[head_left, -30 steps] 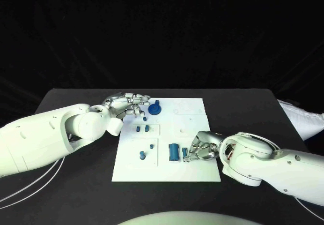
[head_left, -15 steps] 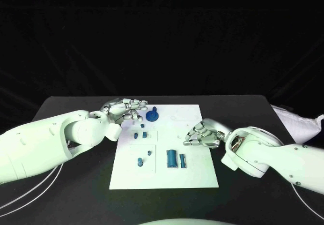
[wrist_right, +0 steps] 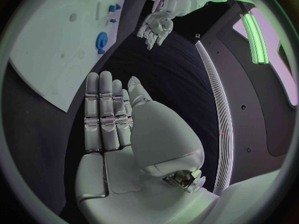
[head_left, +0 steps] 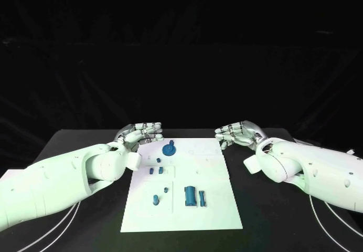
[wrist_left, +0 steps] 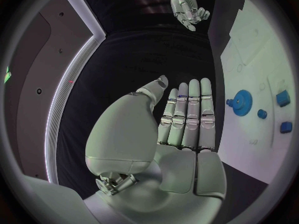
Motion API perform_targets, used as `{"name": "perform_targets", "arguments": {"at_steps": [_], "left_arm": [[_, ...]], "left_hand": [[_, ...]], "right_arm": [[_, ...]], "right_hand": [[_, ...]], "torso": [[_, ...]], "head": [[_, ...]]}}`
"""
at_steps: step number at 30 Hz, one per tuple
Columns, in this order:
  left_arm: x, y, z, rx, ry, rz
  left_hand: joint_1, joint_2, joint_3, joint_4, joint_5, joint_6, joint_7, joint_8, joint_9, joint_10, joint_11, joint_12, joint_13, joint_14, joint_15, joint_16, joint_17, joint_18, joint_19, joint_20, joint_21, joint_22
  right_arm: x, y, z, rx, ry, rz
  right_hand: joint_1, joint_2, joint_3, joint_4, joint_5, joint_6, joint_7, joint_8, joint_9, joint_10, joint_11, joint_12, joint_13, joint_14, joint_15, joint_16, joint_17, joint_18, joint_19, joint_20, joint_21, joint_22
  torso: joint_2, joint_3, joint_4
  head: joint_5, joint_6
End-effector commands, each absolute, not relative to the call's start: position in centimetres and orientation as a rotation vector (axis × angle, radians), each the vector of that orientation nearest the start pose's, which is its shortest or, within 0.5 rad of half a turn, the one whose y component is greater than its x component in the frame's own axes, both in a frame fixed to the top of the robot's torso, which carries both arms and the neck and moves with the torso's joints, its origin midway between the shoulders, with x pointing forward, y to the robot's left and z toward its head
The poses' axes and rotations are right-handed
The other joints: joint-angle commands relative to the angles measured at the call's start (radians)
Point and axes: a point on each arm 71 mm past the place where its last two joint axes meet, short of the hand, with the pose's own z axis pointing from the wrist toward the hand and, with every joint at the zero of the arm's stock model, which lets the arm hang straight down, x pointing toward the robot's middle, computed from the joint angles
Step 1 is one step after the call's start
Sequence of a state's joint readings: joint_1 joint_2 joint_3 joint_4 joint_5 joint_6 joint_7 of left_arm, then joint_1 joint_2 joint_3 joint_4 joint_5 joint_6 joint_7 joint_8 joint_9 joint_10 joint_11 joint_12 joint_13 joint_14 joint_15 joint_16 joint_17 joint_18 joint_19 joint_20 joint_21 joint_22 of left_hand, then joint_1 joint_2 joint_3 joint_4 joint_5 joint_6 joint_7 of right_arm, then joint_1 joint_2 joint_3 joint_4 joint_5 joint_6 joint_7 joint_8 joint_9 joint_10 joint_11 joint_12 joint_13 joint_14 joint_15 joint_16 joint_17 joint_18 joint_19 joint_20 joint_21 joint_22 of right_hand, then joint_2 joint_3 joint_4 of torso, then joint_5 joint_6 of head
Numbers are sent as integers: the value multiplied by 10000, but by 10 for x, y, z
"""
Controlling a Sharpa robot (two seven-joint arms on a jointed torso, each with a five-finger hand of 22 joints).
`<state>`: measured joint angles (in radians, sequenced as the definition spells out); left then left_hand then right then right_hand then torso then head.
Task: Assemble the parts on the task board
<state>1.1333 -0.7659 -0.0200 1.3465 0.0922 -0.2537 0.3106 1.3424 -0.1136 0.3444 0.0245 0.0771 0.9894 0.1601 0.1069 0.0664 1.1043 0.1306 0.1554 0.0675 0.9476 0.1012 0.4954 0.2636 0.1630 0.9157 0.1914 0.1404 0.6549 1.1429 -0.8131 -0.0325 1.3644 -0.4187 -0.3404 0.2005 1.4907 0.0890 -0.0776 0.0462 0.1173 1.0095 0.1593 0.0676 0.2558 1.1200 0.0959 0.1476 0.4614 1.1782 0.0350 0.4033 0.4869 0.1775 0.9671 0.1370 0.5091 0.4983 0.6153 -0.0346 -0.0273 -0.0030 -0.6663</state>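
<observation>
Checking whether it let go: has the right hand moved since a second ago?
Yes. The right hand left the task board's near right part for its far right corner, holding nothing.

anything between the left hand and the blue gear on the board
Nothing visible does. The left hand is empty beyond the task board's far left corner, and the blue gear sits just inside that corner with only bare board between.
</observation>
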Motion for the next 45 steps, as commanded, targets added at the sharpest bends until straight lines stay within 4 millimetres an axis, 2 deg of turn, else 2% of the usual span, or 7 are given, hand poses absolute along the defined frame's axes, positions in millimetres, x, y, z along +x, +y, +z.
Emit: {"name": "perform_targets", "arguments": {"at_steps": [1, 5, 9, 18, 20, 21, 45], "left_arm": [[516, 229, -223, -13501, 13134, -14502], [519, 229, -225, -13697, 12854, -14421], [515, 225, -228, -13512, 13778, -14398], [497, 212, -229, -13076, 13230, -13571], [491, 208, -229, -12902, 13035, -13305], [487, 206, -228, -12807, 12930, -13169], [462, 192, -224, -12089, 12178, -12289]], "left_hand": [[242, 40, 38, -87, 36, 93, 79, -65, 0, -75, 102, -261, -47, 85, 97, -894, -376, 120, -211, 225, -362, -445], [401, 59, 202, -233, 47, 117, 59, -189, -4, -126, 197, -552, -47, 162, 216, -1797, -749, 195, -363, 432, -673, -953], [-4596, 1136, -1120, -245, -771, -3514, -531, -1069, -664, -4081, -344, -1554, -675, -3325, -235, -2916, -1422, -489, -3552, -424, -1404, -2966], [-7390, 1136, -1852, -245, -771, -5530, -873, -1069, -664, -6278, -1306, -1554, -675, -5269, -1012, -3559, -1807, -707, -5322, -894, -1404, -4098], [-7867, 1136, -1981, -245, -771, -5874, -1601, -1069, -664, -6655, -1306, -1554, -675, -5603, -1012, -3667, -1872, -812, -5626, -975, -1404, -4292], [-8071, 1136, -2031, -245, -771, -6017, -1601, -1069, -664, -6818, -1306, -1554, -675, -5744, -1012, -3716, -1901, -811, -5755, -1007, -1404, -4375], [-11417, 1136, -3444, -245, -771, -8448, -1601, -1069, -664, -9464, -1306, -1554, -675, -8080, -1012, -4954, -2636, -1630, -7880, -1914, -1404, -5735]], "right_arm": [[515, -244, -217, 9901, 15083, 13415], [525, -248, -219, 10095, 14685, 13432], [521, -247, -222, 9611, 15271, 12279], [501, -224, -223, 10579, 13884, 12588], [493, -217, -223, 10909, 13465, 12602], [489, -213, -224, 11071, 13268, 12593], [462, -192, -224, 12089, 12178, 12289]], "right_hand": [[90, -30, 122, -205, -40, 84, 29, -45, -301, 548, 42, -723, -1707, 578, 132, -1686, -1292, 102, 437, 222, -1214, -1051], [-4, -12, 196, -334, -35, -24, 59, -58, -509, 382, 172, -826, -2442, 183, 345, -2554, -1910, 44, 221, 396, -1949, -1599], [-5296, -890, 776, -462, -434, -3613, -525, -676, -1236, -3753, -233, -1476, -3196, -4080, -350, -3057, -2949, -533, -3302, -232, -3049, -2791], [-8312, -890, 776, -462, -1173, -5649, -861, -676, -1650, -6076, -959, -1476, -3641, -6497, -350, -4033, -3552, -811, -5302, -591, -3689, -3480], [-8814, -890, 776, -462, -1173, -5988, -1593, -676, -1718, -6468, -959, -1476, -3717, -6898, -350, -4033, -3652, -915, -5634, -651, -3797, -3594], [-9050, -890, 776, -462, -1173, -6146, -1593, -676, -1752, -6651, -959, -1476, -3750, -7086, -350, -4033, -3700, -915, -5790, -1370, -3847, -3648], [-12682, -890, 776, -462, -1173, -8597, -1593, -676, -2558, -9477, -959, -1476, -4614, -10002, -350, -4033, -4869, -1775, -8200, -1370, -5091, -4983]], "torso": [[-214, 0, 51], [-242, 5, 44], [-222, 42, 66], [-702, 340, 269], [-711, 346, 273], [-711, 346, 273], [-711, 346, 273]], "head": [[-27, 279], [11, 413], [-13, 315], [29, 657], [30, 663], [30, 663], [30, 663]]}}
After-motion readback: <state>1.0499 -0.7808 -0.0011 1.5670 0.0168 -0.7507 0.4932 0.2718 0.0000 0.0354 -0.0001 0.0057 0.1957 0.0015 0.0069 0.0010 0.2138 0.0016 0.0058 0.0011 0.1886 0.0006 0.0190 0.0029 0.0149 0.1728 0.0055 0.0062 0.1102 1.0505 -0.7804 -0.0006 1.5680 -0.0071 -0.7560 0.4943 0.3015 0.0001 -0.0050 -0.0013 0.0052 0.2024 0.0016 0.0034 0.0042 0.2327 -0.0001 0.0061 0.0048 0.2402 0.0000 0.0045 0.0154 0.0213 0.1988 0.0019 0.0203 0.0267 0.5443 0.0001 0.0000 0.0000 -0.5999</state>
